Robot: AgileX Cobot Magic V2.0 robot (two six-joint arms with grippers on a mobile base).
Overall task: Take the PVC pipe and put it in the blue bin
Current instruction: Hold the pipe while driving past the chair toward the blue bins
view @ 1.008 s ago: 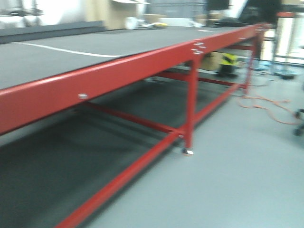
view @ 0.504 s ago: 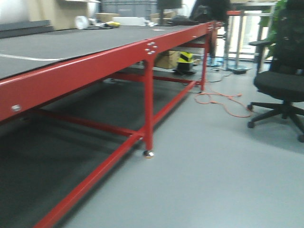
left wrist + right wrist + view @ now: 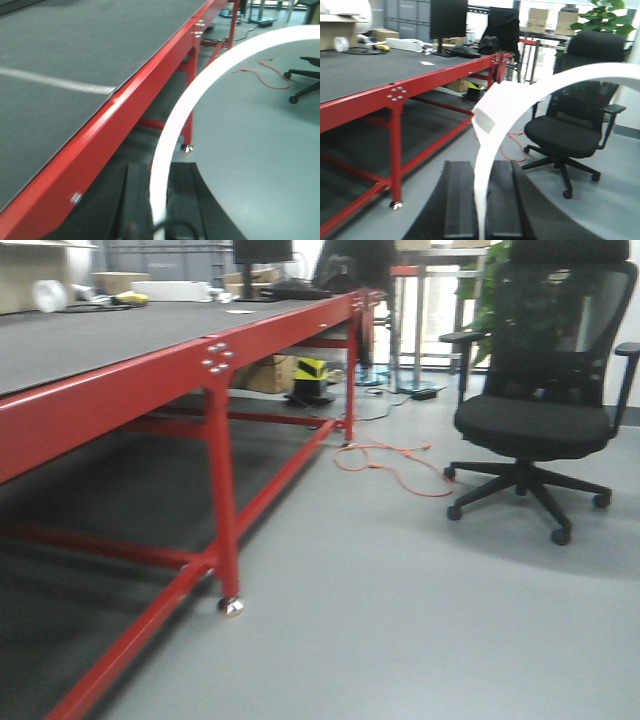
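In the front view, open floor point(image 3: 400, 620) runs between the red table point(image 3: 215, 355) and an office chair point(image 3: 530, 420); no blue bin shows. At the left wrist, my left gripper point(image 3: 160, 200) clamps the PVC pipe point(image 3: 175, 115) low, so I judge its arc rides clear of the table edge. At the right wrist, my right gripper point(image 3: 481, 200) likewise pinches a PVC pipe point(image 3: 560, 77) arcing toward the chair.

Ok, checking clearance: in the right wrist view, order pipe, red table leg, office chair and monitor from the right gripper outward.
1. PVC pipe, in the right gripper.
2. Red table leg, left.
3. Office chair, right.
4. Monitor, far back left.
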